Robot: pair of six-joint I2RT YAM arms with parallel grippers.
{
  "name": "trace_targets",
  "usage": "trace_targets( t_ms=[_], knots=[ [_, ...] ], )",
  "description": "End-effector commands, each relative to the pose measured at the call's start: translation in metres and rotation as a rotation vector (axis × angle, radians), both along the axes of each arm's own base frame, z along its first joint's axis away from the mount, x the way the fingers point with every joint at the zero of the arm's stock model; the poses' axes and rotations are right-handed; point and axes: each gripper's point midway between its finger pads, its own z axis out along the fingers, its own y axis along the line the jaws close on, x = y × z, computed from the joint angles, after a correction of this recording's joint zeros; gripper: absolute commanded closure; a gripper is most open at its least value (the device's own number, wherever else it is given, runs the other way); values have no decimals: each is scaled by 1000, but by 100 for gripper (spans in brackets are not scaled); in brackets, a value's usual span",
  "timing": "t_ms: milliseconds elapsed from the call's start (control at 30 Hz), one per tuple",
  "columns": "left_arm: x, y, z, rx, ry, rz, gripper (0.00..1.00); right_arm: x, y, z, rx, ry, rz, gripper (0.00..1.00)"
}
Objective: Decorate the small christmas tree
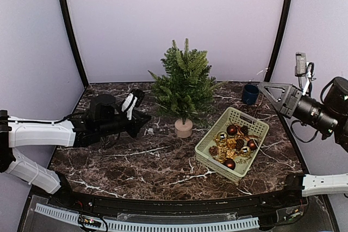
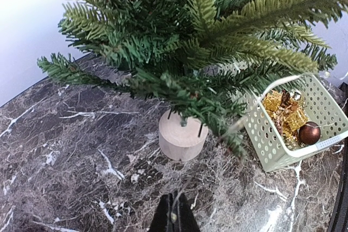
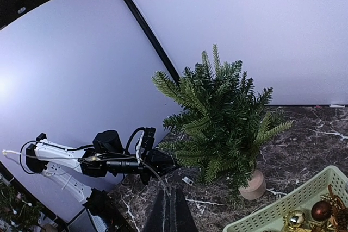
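Tree: the small christmas tree (image 1: 184, 86) stands upright mid-bench, toward the back edge.
Left gripper (image 2: 174, 210): fingers together, raised, just left of the pot (image 2: 179, 137).
Right gripper (image 3: 171, 205): fingers together, raised near the right edge.
Advice: open over the basket (image 1: 212, 131), lift one bauble, and hang it on an outer branch.

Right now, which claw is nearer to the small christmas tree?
Left. The left claw is raised over the table, just left of the pot of the small christmas tree. The right claw is raised far out to its right, past the basket.
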Motion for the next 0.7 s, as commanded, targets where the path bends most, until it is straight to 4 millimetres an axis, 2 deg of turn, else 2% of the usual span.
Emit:
trace_targets(
  t_ms=[0, 200, 467, 667],
  knots=[
    [0, 4, 3, -19, -17, 10, 100, 0, 4, 0, 14, -9, 11, 100],
    [4, 1, -6, -3, 9, 11, 100, 12, 1, -15, -21, 32, -58, 100],
    [12, -11, -12, 20, 39, -7, 100, 23, 1, -25, -54, 65, -120, 100],
    [16, -18, -10, 24, 40, -26, 100, 33, -13, -28, -66, 86, -215, 100]
  ],
)
